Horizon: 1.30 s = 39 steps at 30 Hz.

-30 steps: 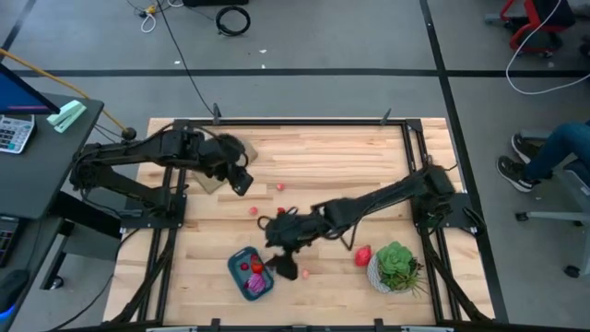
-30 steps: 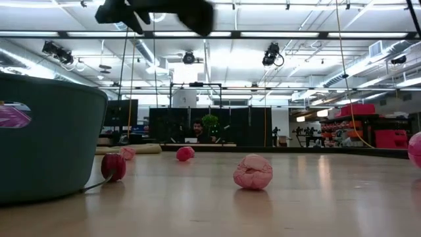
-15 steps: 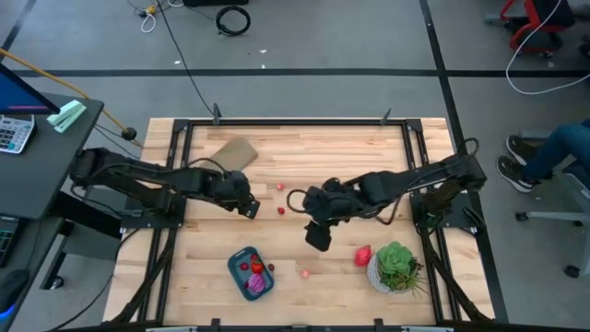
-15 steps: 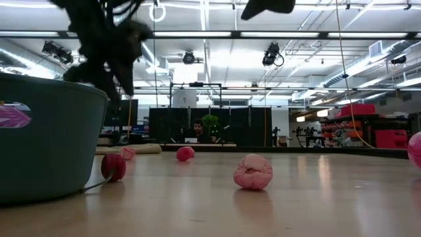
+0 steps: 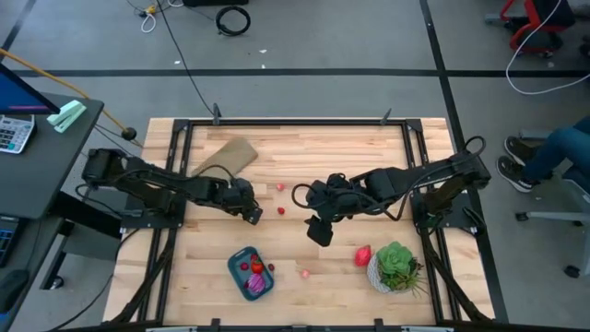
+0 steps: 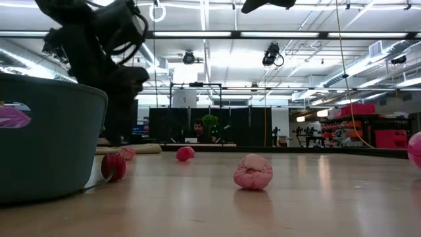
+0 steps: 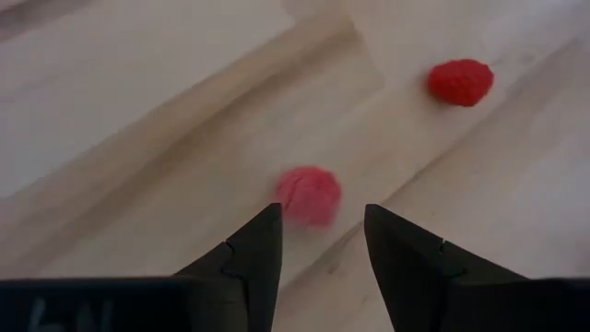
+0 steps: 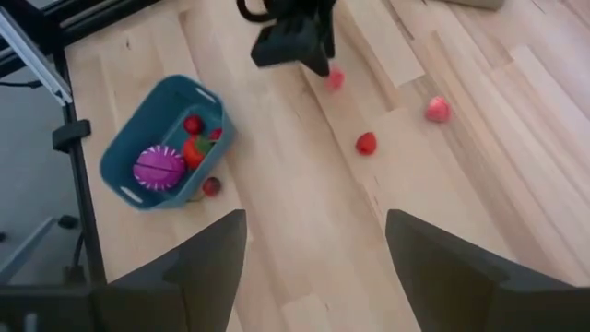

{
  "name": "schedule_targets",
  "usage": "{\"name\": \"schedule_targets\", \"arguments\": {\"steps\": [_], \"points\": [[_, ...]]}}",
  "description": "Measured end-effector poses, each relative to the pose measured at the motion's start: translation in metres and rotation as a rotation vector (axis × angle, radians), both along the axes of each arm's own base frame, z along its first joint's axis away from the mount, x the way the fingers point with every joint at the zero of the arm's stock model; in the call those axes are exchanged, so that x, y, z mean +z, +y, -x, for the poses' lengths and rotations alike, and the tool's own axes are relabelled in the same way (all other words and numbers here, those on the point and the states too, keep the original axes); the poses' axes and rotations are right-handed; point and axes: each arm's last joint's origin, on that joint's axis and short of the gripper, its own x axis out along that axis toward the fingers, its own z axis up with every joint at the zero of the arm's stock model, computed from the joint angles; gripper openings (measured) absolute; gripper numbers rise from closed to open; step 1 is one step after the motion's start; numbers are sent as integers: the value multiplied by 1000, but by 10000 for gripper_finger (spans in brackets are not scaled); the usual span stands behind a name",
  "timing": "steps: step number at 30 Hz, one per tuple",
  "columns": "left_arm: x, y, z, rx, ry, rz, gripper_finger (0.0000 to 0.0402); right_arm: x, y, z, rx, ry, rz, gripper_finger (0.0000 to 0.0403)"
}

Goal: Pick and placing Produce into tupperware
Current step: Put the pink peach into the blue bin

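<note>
Left gripper [image 7: 321, 242] over a pink berry [image 7: 308, 195].
Its fingers [image 7: 253, 251] are spread, the berry on the surface just ahead between them; the right gripper [image 8: 315, 242], fingers released, hangs above the middle of the table.

Left end effector [image 5: 253, 213] has descended toward a berry [image 7: 308, 195] (fingers spread); right arm retreated.

left pincer [image 5: 255, 214] low over counter middle, fingers parted. right pincer [image 5: 318, 231] raised mid-counter, fingers wide apart.
</note>
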Motion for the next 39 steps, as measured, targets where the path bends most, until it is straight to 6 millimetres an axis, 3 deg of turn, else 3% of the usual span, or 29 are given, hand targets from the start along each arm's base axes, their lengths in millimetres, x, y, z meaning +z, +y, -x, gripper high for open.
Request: {"name": "schedule_targets", "arguments": {"steps": [11, 22, 32, 39], "points": [[-30, 1, -16, -14, 48, 12, 163, 0, 0, 0, 0, 0, 0, 269], [-14, 8, -35, -77, -13, -51, 175, 0, 0, 0, 5, 1, 4, 269], [-20, 24, -41, -13, -41, -52, 240, -1, 0, 0, 6, 3, 5, 269], [-22, 24, -45, -9, -64, -62, 245, -1, 0, 0, 6, 3, 5, 269]]}}
